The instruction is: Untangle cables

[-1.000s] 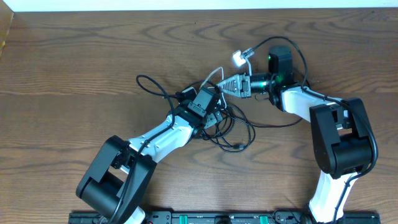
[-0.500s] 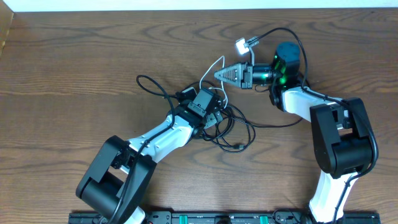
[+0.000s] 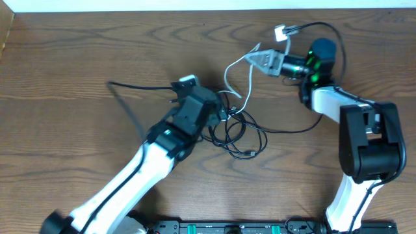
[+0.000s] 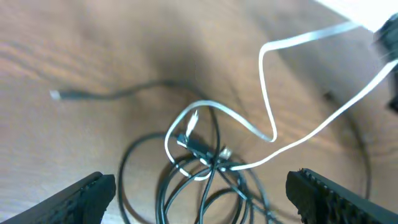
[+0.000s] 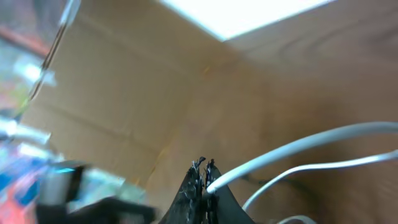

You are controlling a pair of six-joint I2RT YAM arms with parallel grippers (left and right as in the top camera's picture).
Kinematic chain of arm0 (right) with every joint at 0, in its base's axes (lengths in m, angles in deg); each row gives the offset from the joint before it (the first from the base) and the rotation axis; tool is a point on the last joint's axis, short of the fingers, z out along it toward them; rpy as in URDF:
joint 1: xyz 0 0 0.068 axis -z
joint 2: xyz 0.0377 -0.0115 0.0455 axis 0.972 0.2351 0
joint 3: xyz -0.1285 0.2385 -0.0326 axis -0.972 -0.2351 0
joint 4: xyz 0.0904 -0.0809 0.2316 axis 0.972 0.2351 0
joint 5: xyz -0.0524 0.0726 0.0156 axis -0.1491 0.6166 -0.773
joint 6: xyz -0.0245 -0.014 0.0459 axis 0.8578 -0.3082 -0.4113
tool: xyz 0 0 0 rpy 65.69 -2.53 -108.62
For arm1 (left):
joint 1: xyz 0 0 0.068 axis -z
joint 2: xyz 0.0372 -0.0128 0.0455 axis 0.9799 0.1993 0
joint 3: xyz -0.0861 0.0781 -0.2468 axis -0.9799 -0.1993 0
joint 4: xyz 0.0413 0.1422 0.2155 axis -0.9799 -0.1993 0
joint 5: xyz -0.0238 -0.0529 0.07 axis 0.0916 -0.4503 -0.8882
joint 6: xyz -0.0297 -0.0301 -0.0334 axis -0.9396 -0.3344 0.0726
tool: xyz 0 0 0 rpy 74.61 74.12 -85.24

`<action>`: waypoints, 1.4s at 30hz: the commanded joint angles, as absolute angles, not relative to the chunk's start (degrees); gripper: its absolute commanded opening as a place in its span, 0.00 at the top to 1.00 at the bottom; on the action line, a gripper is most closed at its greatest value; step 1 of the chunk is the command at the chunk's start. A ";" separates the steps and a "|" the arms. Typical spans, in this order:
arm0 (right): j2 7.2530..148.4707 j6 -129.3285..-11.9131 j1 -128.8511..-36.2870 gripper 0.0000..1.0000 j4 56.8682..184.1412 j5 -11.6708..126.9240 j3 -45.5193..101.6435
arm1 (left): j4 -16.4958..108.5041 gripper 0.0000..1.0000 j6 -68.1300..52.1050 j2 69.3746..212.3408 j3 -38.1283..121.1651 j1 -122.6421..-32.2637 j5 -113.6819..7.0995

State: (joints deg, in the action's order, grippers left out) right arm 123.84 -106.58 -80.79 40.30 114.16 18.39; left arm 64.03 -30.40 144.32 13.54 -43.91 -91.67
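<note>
Table [image 3: 78, 58]: knot sits mid-surface, just ahead of left gripper [image 4: 199, 180], jaws wide, empty. Black cables [image 3: 242, 138]: light, limp, loops will likely snag; take near a plug, not mid-loop. White cable [image 3: 238, 77]: thin, pinched in closed right gripper [image 5: 202, 173]. Free black end [image 4: 56, 94] lies apart, probably easiest grab.

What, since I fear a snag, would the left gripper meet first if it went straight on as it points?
Probably the knot where the white cable tangles with the black cables, centred between the left gripper's open jaws in the wrist view; height above it is unclear.
</note>
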 commanded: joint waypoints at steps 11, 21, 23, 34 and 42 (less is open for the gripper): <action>117.50 -103.06 -72.85 0.99 45.92 110.60 20.20 | 69.62 0.05 -29.64 141.72 13.52 -43.94 -90.23; 114.55 -102.73 -75.65 0.98 51.47 110.66 20.20 | 80.79 0.17 -18.06 150.35 13.52 -39.48 -89.68; 114.55 -102.71 -76.15 0.98 52.39 110.60 20.20 | 83.52 0.22 -18.03 153.44 13.52 -38.47 -89.68; 114.55 -103.14 -77.84 0.98 54.49 111.47 20.20 | 104.15 0.23 -10.32 169.61 13.52 -32.46 -89.49; 114.55 -103.14 -78.01 0.98 55.47 111.86 20.20 | 107.98 0.28 -9.27 175.88 13.52 -31.28 -89.49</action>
